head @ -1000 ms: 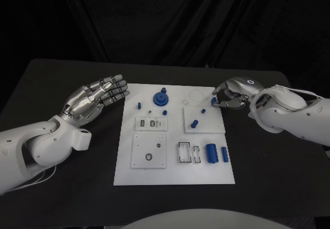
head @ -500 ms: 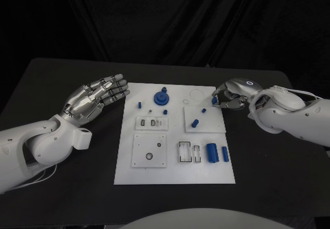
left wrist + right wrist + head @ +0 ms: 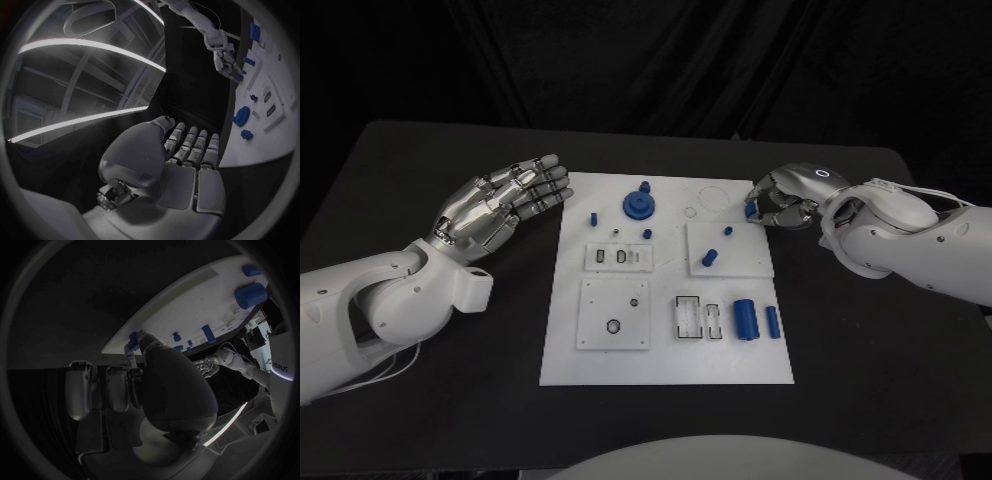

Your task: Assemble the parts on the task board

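White task board (image 3: 668,365) lies in the middle of the black table (image 3: 877,380), with blue parts spread over it. Small blue part (image 3: 750,210) sits at the board's far right edge, pinched in the fingers of the right hand (image 3: 783,200). In the right wrist view the same part (image 3: 133,341) shows at the fingertips, right at the board's edge (image 3: 187,300).

Right hand is curled over, knuckles up, fingers closed on the part. Its arm comes in from the right, low over the table.

On the board, going away from that hand: 2 small pegs (image 3: 727,232) and (image 3: 708,260) stand on the raised square plate near the right edge. A round blue gear (image 3: 639,207) stands near the far edge, with a small peg (image 3: 593,220) to its left. 2 blue cylinders (image 3: 746,321) and (image 3: 770,321) lie side by side near the right edge, closer to the robot. A slotted holder (image 3: 687,318) sits just left of them.

Left hand (image 3: 502,205) hangs over the table just off the board's left edge, well apart from the parts. It holds nothing. Fingers are straight, close together, pointing toward the far side of the board. Left wrist view shows the flat palm (image 3: 181,175) with the board (image 3: 262,135) beside it.
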Available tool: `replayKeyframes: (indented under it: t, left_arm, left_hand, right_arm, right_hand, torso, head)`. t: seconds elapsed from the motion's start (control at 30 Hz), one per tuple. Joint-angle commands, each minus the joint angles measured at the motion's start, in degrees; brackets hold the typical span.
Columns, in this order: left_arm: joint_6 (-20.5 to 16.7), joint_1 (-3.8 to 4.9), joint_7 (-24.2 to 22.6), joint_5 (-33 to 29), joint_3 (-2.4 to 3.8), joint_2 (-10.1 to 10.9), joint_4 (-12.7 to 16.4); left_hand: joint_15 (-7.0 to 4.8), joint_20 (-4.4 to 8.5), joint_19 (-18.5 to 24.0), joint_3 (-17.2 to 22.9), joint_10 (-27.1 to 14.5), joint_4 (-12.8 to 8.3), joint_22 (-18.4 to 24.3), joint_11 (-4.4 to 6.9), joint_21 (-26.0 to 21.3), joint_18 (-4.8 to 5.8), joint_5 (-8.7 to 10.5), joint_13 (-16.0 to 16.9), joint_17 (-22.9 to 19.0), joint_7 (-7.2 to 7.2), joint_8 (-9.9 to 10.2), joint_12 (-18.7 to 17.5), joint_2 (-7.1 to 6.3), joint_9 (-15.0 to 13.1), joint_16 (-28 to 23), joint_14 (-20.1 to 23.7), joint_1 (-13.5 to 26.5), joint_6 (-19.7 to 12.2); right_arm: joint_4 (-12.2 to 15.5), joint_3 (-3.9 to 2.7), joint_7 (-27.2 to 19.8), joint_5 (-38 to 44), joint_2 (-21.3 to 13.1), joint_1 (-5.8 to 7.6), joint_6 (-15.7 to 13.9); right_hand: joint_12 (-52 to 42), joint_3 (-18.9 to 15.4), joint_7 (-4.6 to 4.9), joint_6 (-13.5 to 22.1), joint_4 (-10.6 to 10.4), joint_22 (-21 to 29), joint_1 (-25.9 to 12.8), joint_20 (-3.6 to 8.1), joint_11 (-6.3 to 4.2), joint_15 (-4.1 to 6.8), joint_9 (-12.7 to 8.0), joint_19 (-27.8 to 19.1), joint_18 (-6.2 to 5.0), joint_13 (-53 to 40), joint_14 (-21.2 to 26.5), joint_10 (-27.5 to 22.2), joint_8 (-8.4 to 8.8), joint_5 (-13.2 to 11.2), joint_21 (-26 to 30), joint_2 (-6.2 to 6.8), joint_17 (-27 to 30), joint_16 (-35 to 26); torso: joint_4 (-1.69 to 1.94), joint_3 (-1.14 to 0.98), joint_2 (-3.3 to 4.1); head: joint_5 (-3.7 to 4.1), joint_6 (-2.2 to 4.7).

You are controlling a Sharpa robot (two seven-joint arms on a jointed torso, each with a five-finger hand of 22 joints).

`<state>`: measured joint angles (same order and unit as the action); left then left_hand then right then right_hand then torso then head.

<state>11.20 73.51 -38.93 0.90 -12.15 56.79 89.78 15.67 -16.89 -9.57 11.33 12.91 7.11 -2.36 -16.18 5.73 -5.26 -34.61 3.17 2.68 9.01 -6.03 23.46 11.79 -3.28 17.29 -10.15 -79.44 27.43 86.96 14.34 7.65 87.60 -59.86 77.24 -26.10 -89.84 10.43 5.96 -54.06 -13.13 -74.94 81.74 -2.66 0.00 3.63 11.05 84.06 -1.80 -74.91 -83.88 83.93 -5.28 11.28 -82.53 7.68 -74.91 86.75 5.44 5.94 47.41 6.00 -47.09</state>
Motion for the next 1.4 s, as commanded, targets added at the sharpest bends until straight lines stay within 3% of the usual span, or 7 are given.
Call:
replayKeyframes:
  t: [0.03,0.3,0.57,0.67,1.03,1.23,1.4]
  left_arm:
    - [1.02,-0.11,-4.64,-0.04,0.04,-0.1,0.0]
    - [1.16,-0.19,-4.61,-0.04,0.04,-0.15,-0.1]
    - [1.2,-0.26,-4.54,-0.04,0.04,0.01,-0.11]
    - [1.11,-0.28,-4.48,-0.05,0.04,0.2,-0.01]
    - [0.56,-0.29,-4.12,-0.06,0.05,0.08,0.04]
    - [0.65,-0.29,-4.11,-0.21,0.05,-0.19,-0.03]
    - [0.81,-0.29,-4.08,-0.25,0.05,-0.25,-0.11]
  left_hand:
    - [0.27,0.11,0.0,0.38,-0.04,-0.05,0.07,-0.26,0.22,0.57,-0.18,0.04,0.08,0.93,-0.18,0.21,0.12,-0.05,0.18,0.06,0.58,0.02]
    - [0.27,0.11,0.0,0.38,-0.04,-0.05,0.07,-0.26,0.22,0.57,-0.18,0.04,0.08,0.93,-0.18,0.21,0.12,-0.05,0.18,0.06,0.58,0.02]
    - [0.28,0.11,0.01,0.49,-0.11,-0.03,0.07,-0.26,0.22,0.58,-0.17,0.03,0.07,0.94,-0.16,0.14,0.11,-0.04,0.18,0.09,0.62,-0.04]
    - [0.28,0.11,0.01,0.49,-0.11,-0.03,0.07,-0.26,0.22,0.58,-0.17,0.03,0.07,0.94,-0.16,0.14,0.11,-0.04,0.18,0.09,0.62,-0.04]
    - [0.28,0.11,-0.02,0.64,-0.07,-0.02,0.06,-0.26,0.25,0.59,-0.15,0.05,0.08,0.96,-0.18,0.27,0.07,-0.05,0.21,0.11,0.68,0.06]
    - [0.28,0.12,-0.05,0.69,-0.03,-0.03,0.05,-0.26,0.27,0.59,-0.13,0.06,0.08,0.97,-0.2,0.33,0.02,-0.06,0.25,0.09,0.72,0.14]
    - [0.28,0.12,0.01,0.75,-0.04,-0.03,0.07,-0.26,0.23,0.59,-0.11,0.05,0.08,0.97,-0.2,0.31,-0.02,-0.06,0.26,0.09,0.75,0.11]
  right_arm:
    - [-0.26,-0.02,0.75,0.13,0.17,-0.16,-0.42]
    - [-0.77,-0.02,0.65,0.13,0.58,-0.17,-1.18]
    - [-0.28,-0.07,-0.2,-0.98,0.3,-0.17,-5.25]
    - [1.32,-0.15,-0.55,-2.0,-0.67,-0.1,-6.97]
    - [12.14,-0.3,1.99,-0.43,-3.1,3.26,-5.73]
    - [17.75,-0.3,4.0,5.45,-0.78,3.98,-2.92]
    - [18.52,-0.3,4.78,8.2,2.77,3.12,-1.44]
  right_hand:
    - [-0.16,-0.22,-0.07,-0.94,-0.47,-10.22,0.45,-0.32,0.4,-0.27,0.24,1.27,-0.52,-15.09,-4.92,6.07,-0.45,-0.04,0.39,-0.39,-10.11,-0.35]
    - [-0.16,-0.14,-0.31,-3.06,-0.74,-10.18,0.59,-0.34,0.5,-0.33,1.12,1.22,-0.55,-15.09,-4.87,6.07,-1.82,0.12,0.59,-1.41,-9.88,-0.53]
    - [-0.16,1.02,-1.02,-6.45,0.84,-10.13,2.73,-0.43,0.56,-0.39,3.08,1.09,-0.62,-15.09,-4.85,6.07,-5.01,5.15,0.93,-3.79,-9.73,-0.63]
    - [-0.16,1.12,-1.51,-7.37,1.72,-10.2,3.37,-0.22,0.16,-0.09,4.24,1.13,-0.61,-15.09,-4.87,6.07,-6.45,7.35,0.94,-4.06,-9.77,-0.6]
    - [-0.16,0.74,-1.69,-7.33,2.05,-10.03,3.32,-0.07,-0.01,0.06,4.95,0.94,-0.71,-15.09,-4.78,6.07,-7.12,6.83,1.33,-3.68,-9.38,-0.89]
    - [-0.16,0.56,-2.02,-7.68,2.76,-10.01,3.63,0.16,-0.33,0.33,5.84,0.89,-0.74,-15.09,-4.73,6.07,-8.03,7.27,1.49,-3.44,-9.16,-1.07]
    - [-0.16,0.46,-2.01,-7.5,2.99,-10.04,3.59,0.25,-0.36,0.39,6.12,0.94,-0.73,-15.09,-4.73,6.07,-8.19,7.81,1.47,-3.27,-9.11,-1.11]
  torso:
    - [0.03,0.05,0.02]
    - [-0.01,0.05,-0.01]
    - [-0.01,0.07,0.0]
    - [0.01,0.06,0.0]
    - [-0.06,0.05,-0.02]
    - [-0.04,0.2,-0.06]
    - [0.0,0.14,-0.02]
  head:
    - [0.03,-0.05]
    - [-0.07,-0.25]
    - [-0.53,-0.35]
    - [-0.67,-0.24]
    - [-1.45,0.09]
    - [-2.47,-0.2]
    - [-3.01,-0.2]
